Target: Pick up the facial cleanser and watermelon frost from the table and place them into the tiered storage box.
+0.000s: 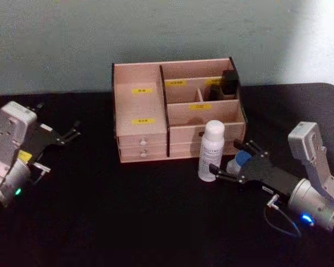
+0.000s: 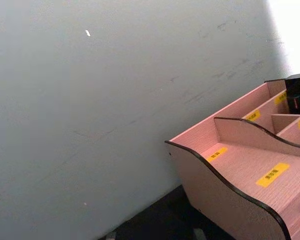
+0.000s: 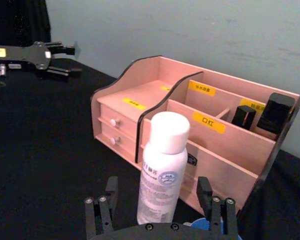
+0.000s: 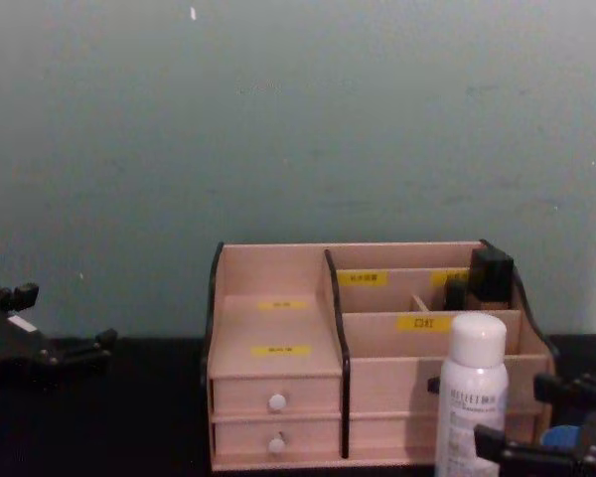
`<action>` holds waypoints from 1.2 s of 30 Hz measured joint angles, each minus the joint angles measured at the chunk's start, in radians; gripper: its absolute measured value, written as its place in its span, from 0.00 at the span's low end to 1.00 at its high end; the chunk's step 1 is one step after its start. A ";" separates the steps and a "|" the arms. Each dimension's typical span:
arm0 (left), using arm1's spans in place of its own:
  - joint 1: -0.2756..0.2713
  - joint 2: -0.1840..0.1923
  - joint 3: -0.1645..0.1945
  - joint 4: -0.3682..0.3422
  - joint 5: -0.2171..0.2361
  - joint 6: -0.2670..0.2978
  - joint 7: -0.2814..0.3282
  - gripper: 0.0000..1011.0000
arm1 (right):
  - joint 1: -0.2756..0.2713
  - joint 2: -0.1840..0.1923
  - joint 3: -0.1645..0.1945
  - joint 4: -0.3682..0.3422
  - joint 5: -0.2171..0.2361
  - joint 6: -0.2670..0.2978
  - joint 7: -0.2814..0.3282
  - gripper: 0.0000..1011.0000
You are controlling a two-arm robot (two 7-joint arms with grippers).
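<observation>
Your right end effector (image 1: 227,157) sits low over the black bench (image 1: 128,217) with its fingers spread wide and holding nothing. It is squared up on the white bottle (image 1: 212,151), which is most likely the facial cleanser. The bottle stands upright just in front of the tiered storage box (image 1: 138,78), near its right-hand compartments. From the right wrist view it lines up between the two fingers, at their tips. That low, level approach looks chosen for a side grip on the bottle's body, which would keep it upright for the lift over the box's front wall.

A small blue thing (image 1: 240,162) lies between the same fingers, closer to the palm. It may be the watermelon frost, but you cannot tell from here, and closing now could catch it along with the bottle.

Two black items (image 1: 229,83) already stand in the rear right compartments, so the open front section looks the easier drop.

Your left end effector (image 1: 71,133) is parked well to the left of the box, released and clear of the work.
</observation>
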 joint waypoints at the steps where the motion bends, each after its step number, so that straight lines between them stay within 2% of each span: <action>1: 0.000 0.000 0.000 0.000 0.000 0.000 0.000 0.99 | 0.003 -0.004 0.001 0.005 -0.001 0.001 0.000 0.99; 16: 0.000 0.000 0.000 0.000 0.000 0.000 0.000 0.99 | 0.052 -0.077 0.014 0.077 -0.019 0.023 0.013 0.99; 36: 0.000 0.000 0.000 0.000 0.000 0.000 0.000 0.99 | 0.081 -0.112 0.011 0.114 -0.020 0.047 0.027 0.99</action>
